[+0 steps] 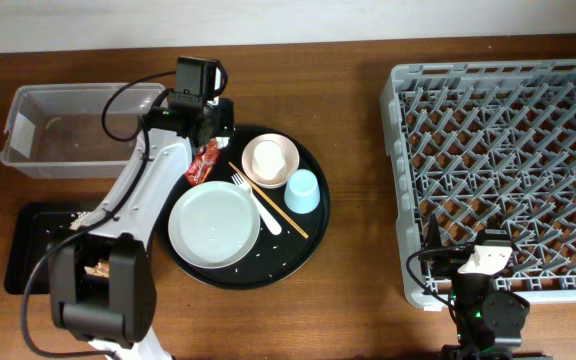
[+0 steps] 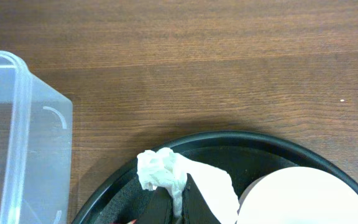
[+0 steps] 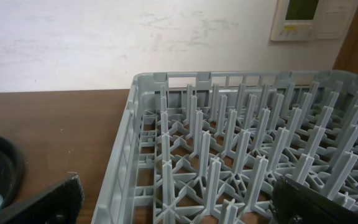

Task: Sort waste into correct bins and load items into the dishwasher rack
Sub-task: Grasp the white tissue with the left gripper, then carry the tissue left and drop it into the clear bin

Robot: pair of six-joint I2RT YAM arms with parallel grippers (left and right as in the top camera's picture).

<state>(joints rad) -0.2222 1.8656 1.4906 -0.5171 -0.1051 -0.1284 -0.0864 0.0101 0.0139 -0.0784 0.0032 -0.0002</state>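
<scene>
My left gripper point(image 2: 178, 202) is shut on the crumpled white tissue point(image 2: 160, 171) at the back rim of the round black tray point(image 2: 241, 140); overhead it point(image 1: 211, 122) partly hides the tissue. The red wrapper point(image 1: 204, 162), cream-pink bowl point(image 1: 270, 160), light blue cup point(image 1: 302, 190), grey plate point(image 1: 213, 225), white fork point(image 1: 253, 198) and chopsticks point(image 1: 280, 212) lie on that tray. The clear tub point(image 1: 33, 130) is left of the gripper and also shows in the left wrist view point(image 2: 17, 137). My right gripper point(image 3: 179, 208) is open and empty over the near left corner of the dishwasher rack point(image 3: 229, 124).
The shallow black tray point(image 1: 28, 250) at front left holds pale food scraps, partly hidden by my left arm. The rack point(image 1: 508, 170) fills the right side. The right wrist view shows the round tray's edge point(image 3: 10, 168) at far left. Bare wooden table lies between tray and rack.
</scene>
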